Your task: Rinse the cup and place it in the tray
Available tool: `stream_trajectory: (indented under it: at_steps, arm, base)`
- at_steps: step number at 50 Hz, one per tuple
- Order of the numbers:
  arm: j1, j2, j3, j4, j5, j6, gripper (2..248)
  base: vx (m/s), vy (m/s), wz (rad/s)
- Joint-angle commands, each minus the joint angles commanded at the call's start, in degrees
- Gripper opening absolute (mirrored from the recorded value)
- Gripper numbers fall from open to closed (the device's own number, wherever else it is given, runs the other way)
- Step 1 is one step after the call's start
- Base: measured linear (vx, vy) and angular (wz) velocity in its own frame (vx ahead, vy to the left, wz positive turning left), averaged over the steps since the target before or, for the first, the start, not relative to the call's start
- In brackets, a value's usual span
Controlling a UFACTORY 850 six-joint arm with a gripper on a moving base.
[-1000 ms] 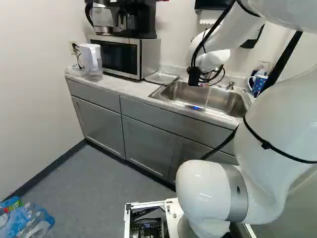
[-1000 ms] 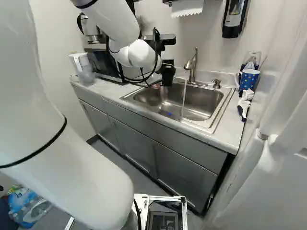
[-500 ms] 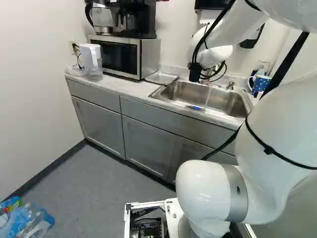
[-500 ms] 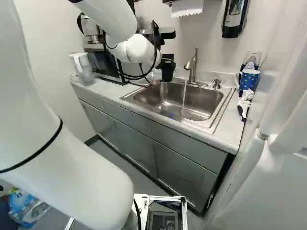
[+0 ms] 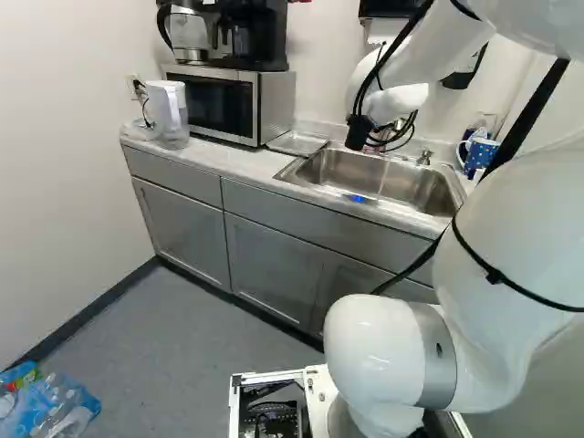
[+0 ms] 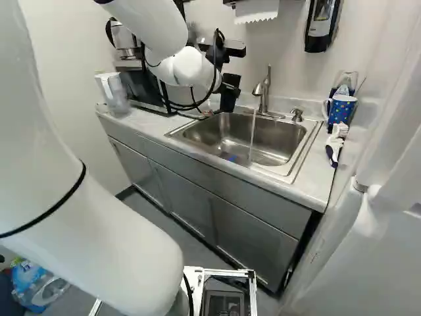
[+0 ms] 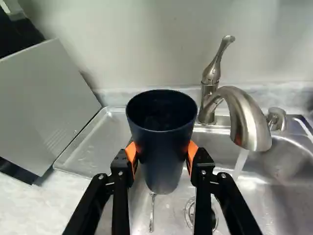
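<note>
Cup (image 7: 164,156), dark blue, one: clasped from two sides by the orange pads (image 7: 131,152) of my end effector (image 6: 227,91), mouth up, held over the sink (image 6: 270,141). Faucet (image 7: 249,122), metal, one: water (image 7: 240,164) running from its spout into the basin, stream apart from my cup. Tray (image 5: 297,143), shallow, one: lying on the surface (image 6: 319,172) between sink and microwave (image 5: 214,102). Mug (image 6: 342,110), blue, spotted, one: standing at the right of the right base view. Brush (image 6: 334,143), one: near that mug. Pitcher (image 5: 167,105), one: left of the microwave.

White rounded arm (image 5: 502,228), black cables (image 5: 391,55), orange pads (image 7: 192,152)
</note>
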Motion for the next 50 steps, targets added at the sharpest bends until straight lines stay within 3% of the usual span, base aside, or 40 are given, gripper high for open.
stream_trajectory:
  at_steps: [50]
  arm:
    - [0.0,0.0,0.0,0.0,0.0,30.1,120]
  base:
    - [0.0,0.0,0.0]
